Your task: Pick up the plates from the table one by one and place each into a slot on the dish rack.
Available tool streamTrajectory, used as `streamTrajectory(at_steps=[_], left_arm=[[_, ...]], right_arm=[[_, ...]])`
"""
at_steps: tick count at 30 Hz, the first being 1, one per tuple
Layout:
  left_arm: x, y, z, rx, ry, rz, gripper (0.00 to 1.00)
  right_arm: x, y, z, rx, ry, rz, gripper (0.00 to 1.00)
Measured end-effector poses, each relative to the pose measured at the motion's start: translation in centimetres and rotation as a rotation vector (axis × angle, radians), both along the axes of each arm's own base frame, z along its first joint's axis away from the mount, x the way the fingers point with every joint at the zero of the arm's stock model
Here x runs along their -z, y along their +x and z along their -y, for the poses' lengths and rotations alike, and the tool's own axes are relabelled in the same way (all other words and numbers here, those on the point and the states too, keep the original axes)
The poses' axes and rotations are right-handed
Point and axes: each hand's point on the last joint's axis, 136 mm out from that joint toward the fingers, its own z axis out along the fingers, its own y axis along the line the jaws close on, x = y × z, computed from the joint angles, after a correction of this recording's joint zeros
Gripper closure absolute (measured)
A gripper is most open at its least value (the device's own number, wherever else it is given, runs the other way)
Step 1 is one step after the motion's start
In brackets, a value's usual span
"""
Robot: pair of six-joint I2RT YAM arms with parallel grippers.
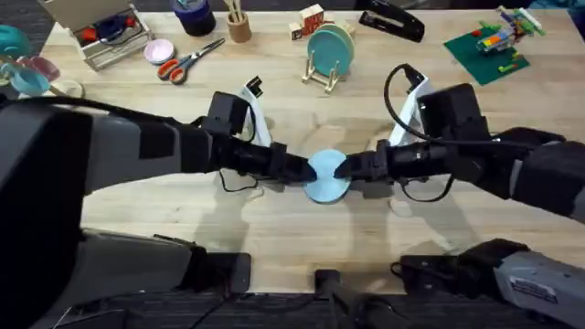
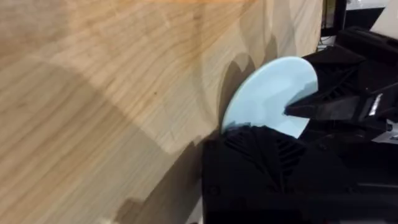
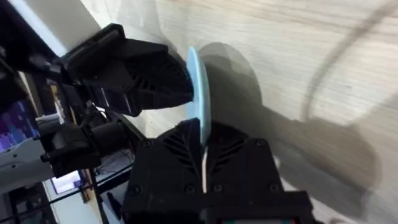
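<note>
The pale sky blue plate (image 1: 326,176) hangs tilted just above the table (image 1: 274,228) at its middle. My right gripper (image 1: 355,170) is shut on the plate's right rim. In the right wrist view the plate (image 3: 200,93) runs edge-on down between my fingers (image 3: 180,162). My left gripper (image 1: 300,171) comes from the left, shut, with its tip against the plate's upper face (image 2: 267,93) and nothing between its fingers (image 2: 249,155). The teal plate (image 1: 329,47) stands upright in the dish rack (image 1: 322,80) at the back.
Pink dish (image 1: 159,50) and orange scissors (image 1: 187,59) lie at the back left beside a tray of items (image 1: 105,37). A wooden cup of sticks (image 1: 239,26), a black stapler (image 1: 393,20) and a green brick plate (image 1: 494,46) line the far edge.
</note>
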Motion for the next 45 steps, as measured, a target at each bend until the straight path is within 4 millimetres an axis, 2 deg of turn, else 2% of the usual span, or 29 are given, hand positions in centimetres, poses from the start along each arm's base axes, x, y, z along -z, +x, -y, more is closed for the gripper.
streamTrajectory(at_steps=[4,9,17,25,33,41,42,43,45], left_arm=[[-0.7,0.3,-0.2,-0.017,0.019,0.025,0.961],[-3.9,1.2,-0.7,-0.053,0.053,0.13,0.961],[-10.0,2.4,-2.7,-0.141,0.192,0.301,0.961],[-14.5,3.0,-6.1,-0.178,0.428,0.439,0.96],[-16.5,3.0,-9.3,-0.162,0.638,0.516,0.961],[-17.3,3.2,-10.2,-0.112,0.707,0.591,0.96],[-17.3,3.3,-10.2,-0.102,0.711,0.602,0.925],[-17.3,3.3,-10.3,-0.097,0.715,0.607,0.823],[-17.2,3.3,-10.3,-0.088,0.718,0.615,0.495]], right_arm=[[-0.1,0.0,-0.1,-0.003,0.004,0.001,0.969],[-1.0,0.5,-0.1,-0.001,0.005,0.043,0.969],[-6.8,4.0,-0.6,-0.012,0.005,0.252,0.97],[-11.2,5.6,0.7,-0.072,-0.15,0.388,0.97],[-16.9,7.5,2.2,-0.144,-0.303,0.607,0.97],[-18.9,10.3,2.8,-0.255,-0.449,0.706,0.97],[-19.0,10.7,2.7,-0.271,-0.459,0.716,0.97],[-19.2,11.3,2.6,-0.288,-0.47,0.728,0.97],[-19.6,12.4,2.3,-0.317,-0.486,0.757,0.97]])
